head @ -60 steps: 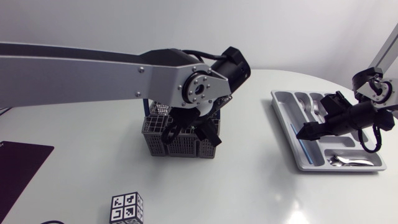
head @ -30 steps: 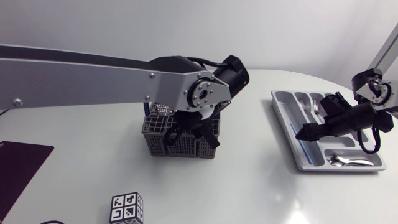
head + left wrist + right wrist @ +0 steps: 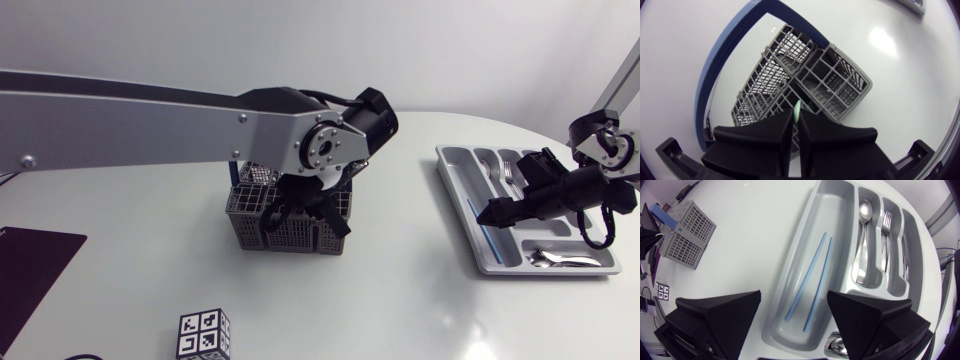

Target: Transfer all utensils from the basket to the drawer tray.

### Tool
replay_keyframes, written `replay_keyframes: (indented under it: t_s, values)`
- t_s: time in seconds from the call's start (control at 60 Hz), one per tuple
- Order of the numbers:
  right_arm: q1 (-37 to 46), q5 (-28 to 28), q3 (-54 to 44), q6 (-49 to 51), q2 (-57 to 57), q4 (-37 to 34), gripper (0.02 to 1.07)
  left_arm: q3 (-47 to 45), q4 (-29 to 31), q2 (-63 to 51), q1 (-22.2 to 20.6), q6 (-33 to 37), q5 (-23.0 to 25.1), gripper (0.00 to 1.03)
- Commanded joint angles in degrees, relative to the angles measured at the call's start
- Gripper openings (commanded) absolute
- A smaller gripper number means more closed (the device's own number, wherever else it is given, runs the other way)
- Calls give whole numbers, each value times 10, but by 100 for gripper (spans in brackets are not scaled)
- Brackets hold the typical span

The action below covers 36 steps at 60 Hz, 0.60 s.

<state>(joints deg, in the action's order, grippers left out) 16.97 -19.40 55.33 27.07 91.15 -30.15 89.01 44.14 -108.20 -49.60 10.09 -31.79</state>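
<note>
At left, the left gripper is settling lower into the basket, its fingers narrowing over the last second and now pinching a pale green utensil inside it, so a lift looks due. At right, the right gripper is hovering wide open over the drawer tray.

**What else sits on your surface**

Under everything you have a glossy white surface. On your left side lies a flat dark mat, cut off by the head view's edge. It reads black, possibly very dark purple. Near it but apart stands a small cube, with black-and-white marker squares on its visible faces.
</note>
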Motion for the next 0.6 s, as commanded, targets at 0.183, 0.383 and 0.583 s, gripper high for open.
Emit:
replay_keyframes:
  t_s: [0.183, 0.383, 0.583]
  values:
    - [-5, 1, -17, 3, -19, -3, 98, 12, 22, 53, 5, -9, -8, 4]
    - [-6, 1, -21, 4, -34, -5, 98, 6, 21, 84, -2, -11, -8, 4]
    - [-7, 1, -22, 4, -59, -14, 98, -2, 20, 113, -15, -9, -20, 4]
